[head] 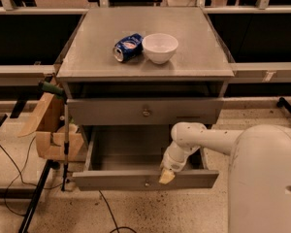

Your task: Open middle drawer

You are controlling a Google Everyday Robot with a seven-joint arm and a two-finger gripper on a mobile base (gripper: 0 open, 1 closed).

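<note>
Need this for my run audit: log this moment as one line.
middle drawer: pulled out | gripper: at its front edge, right of the knob | drawer above: shut

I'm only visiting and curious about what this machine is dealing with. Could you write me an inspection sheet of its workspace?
Surface: grey cabinet top, holding two items.
Job's things: middle drawer stands pulled out, nothing seen inside; upper drawer shut.
Clutter: blue can on its side beside a white bowl.
Grippers: gripper at the open drawer's front edge, just right of its knob.
Cables: black cable on the floor below the drawer.
Surroundings: cardboard box left of the cabinet.
</note>
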